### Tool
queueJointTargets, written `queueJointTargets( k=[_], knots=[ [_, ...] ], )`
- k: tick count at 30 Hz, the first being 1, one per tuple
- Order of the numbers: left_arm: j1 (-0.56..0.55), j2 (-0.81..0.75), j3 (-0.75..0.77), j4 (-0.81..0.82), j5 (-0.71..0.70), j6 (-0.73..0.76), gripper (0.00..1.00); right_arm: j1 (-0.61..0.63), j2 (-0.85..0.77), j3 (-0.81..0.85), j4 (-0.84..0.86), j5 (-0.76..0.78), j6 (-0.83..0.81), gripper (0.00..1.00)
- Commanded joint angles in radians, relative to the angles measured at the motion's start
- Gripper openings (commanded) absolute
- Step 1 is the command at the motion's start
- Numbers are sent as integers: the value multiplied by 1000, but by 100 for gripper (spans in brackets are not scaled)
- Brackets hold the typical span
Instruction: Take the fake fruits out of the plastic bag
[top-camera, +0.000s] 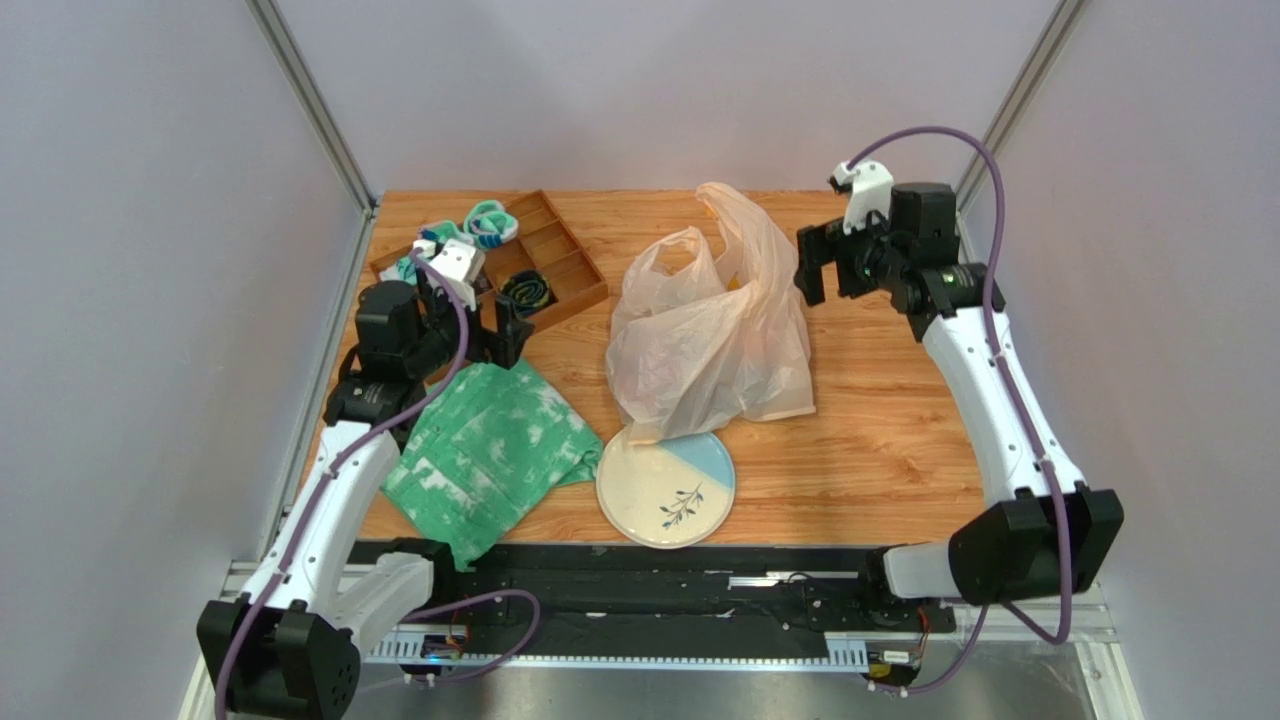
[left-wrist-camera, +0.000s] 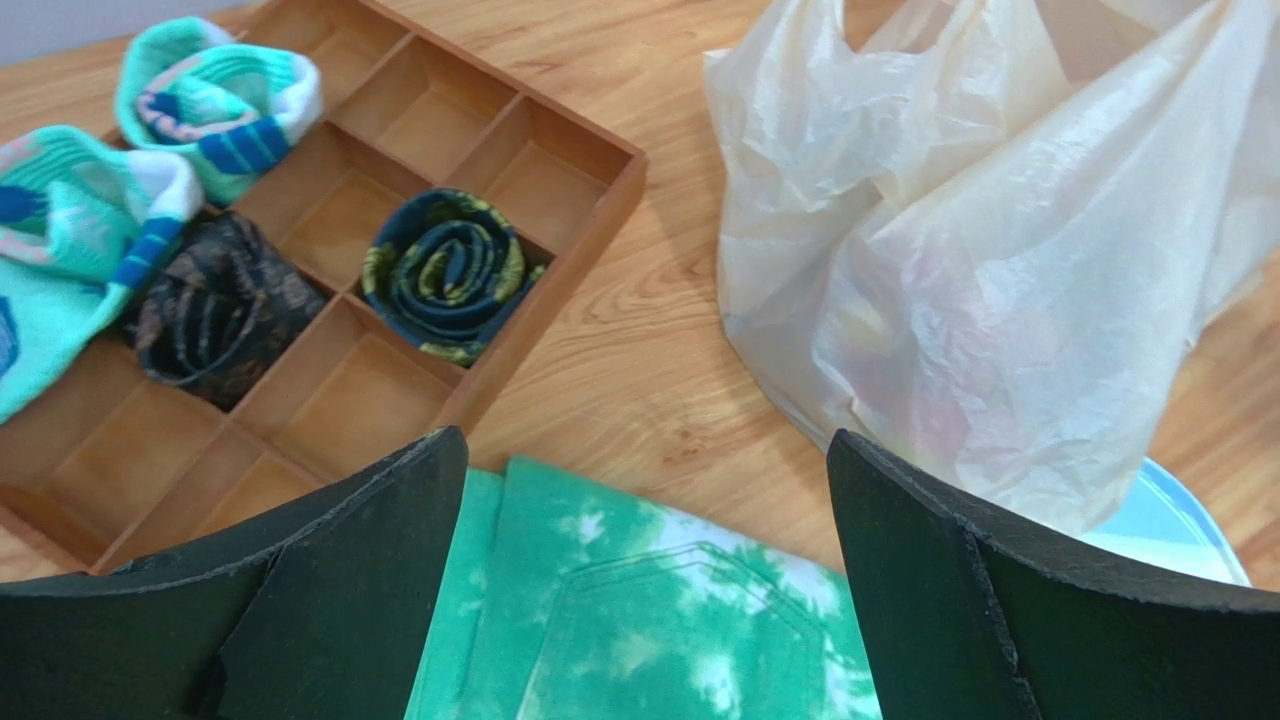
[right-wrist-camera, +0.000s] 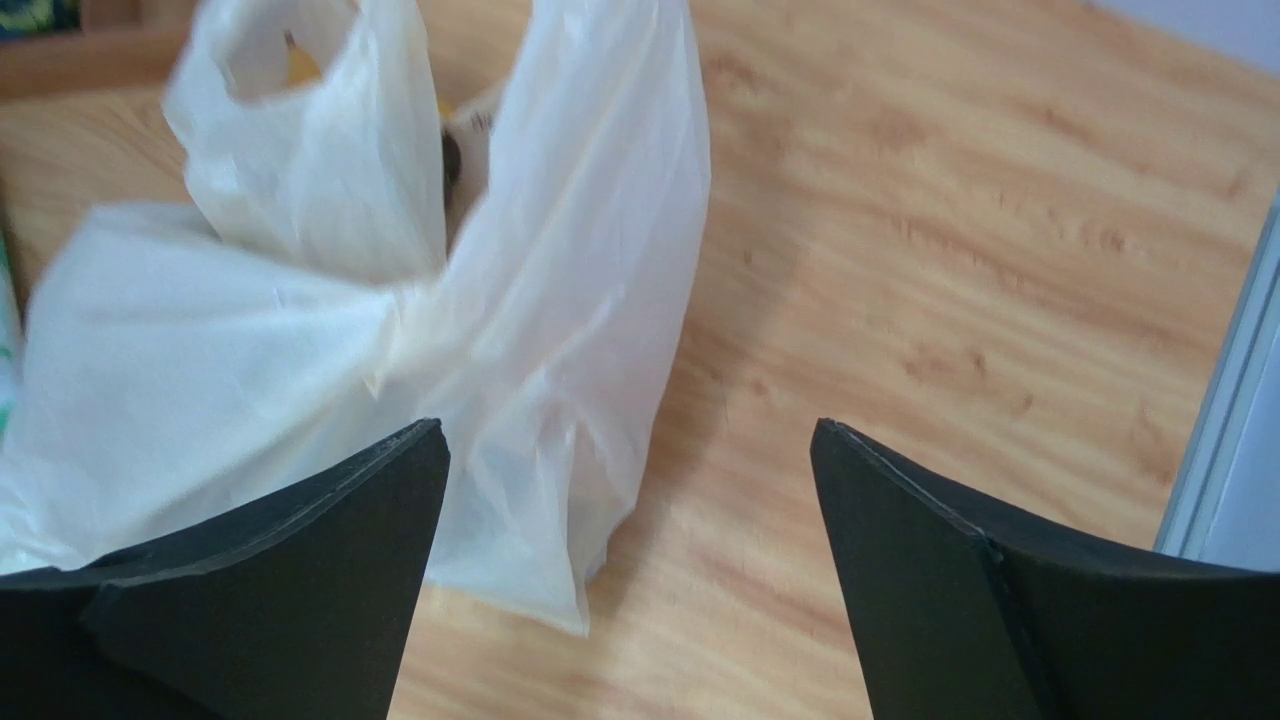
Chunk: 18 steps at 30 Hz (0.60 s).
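Plastic bag (top-camera: 706, 338): mid-table, handles up, its bottom edge lapping the plate (top-camera: 684, 510).
Fake fruits: inside, showing faintly through the film.
Left gripper (left-wrist-camera: 643, 450): spread wide, empty, over the green cloth (left-wrist-camera: 646, 615).
Right gripper (right-wrist-camera: 628, 435): spread wide, empty, beside the bag.
Risk: pinch only film and you'll likely hoist or topple the whole bag.
Writing: none you can read.

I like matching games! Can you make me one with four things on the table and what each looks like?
Things:
1 plastic bag
2 plate
3 cloth
4 wooden tray

Looks:
A little compartments
B green and white blotches
C whitish, crinkly, see-through
D cream and pale blue

Pairs: 1-C, 2-D, 3-B, 4-A
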<state>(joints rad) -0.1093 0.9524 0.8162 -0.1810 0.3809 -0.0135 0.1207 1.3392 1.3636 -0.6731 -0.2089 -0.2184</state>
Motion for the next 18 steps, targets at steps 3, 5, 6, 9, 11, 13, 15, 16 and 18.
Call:
queueJointTargets(
  k=[3, 5, 6, 9, 11, 13, 15, 16, 18],
  knots=[
    [-104, 115, 207, -191, 56, 50, 99, 23, 277, 312, 144, -47, 80, 95],
    [-116, 187, 290, -241, 58, 12, 99, 25, 346, 379, 158, -32, 88, 95],
    [-116, 218, 307, -239, 58, -23, 99, 34, 377, 425, 170, -33, 80, 96],
    [-122, 253, 360, -195, 64, -103, 99, 71, 488, 512, 178, -18, 6, 98],
    [-128, 269, 374, -140, 73, -154, 99, 92, 555, 543, 181, 14, -24, 99],
    [-148, 307, 420, -126, 73, -192, 98, 126, 606, 545, 219, 113, -73, 99],
    [-164, 368, 493, -135, 76, -213, 98, 155, 638, 545, 239, 175, -125, 95],
    [-174, 393, 518, -140, 97, -247, 97, 160, 647, 530, 268, 240, -137, 90],
    [-181, 477, 599, -147, 119, -302, 97, 160, 664, 517, 280, 275, -147, 65]
  ],
)
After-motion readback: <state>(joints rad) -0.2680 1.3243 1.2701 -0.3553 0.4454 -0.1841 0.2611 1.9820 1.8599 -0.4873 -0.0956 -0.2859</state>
